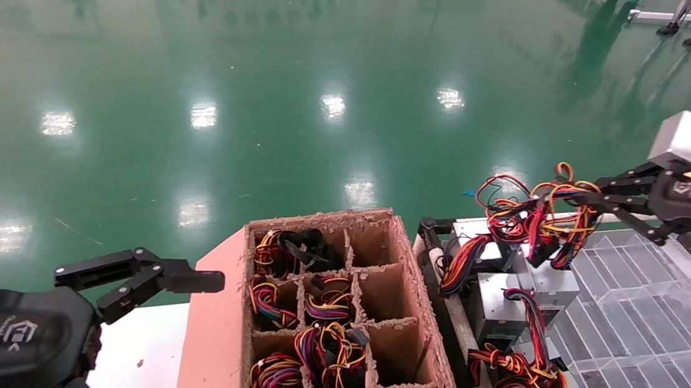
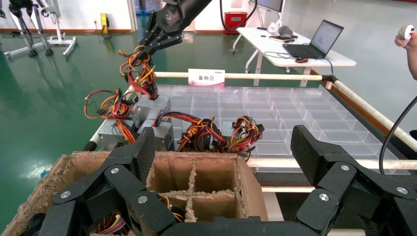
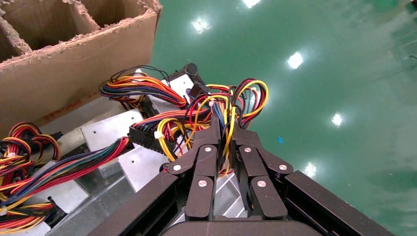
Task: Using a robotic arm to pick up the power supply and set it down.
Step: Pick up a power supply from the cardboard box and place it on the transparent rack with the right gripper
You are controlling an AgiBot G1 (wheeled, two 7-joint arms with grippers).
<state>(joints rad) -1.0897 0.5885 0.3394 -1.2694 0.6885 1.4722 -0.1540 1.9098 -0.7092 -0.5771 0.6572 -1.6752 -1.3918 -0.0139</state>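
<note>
Right gripper (image 1: 576,200) clamped on the wire loop (image 3: 231,105) of the power supply (image 1: 553,286), above the tray's (image 1: 651,346) far left corner. Supply box itself resting at the tray's left edge, among other grey boxes with wire bundles (image 1: 526,385). Left gripper (image 2: 223,167) parked low beside the cardboard box (image 1: 214,332), fingers (image 2: 319,157) spread wide apart, holding nothing. Several box compartments filled with wire bundles.
</note>
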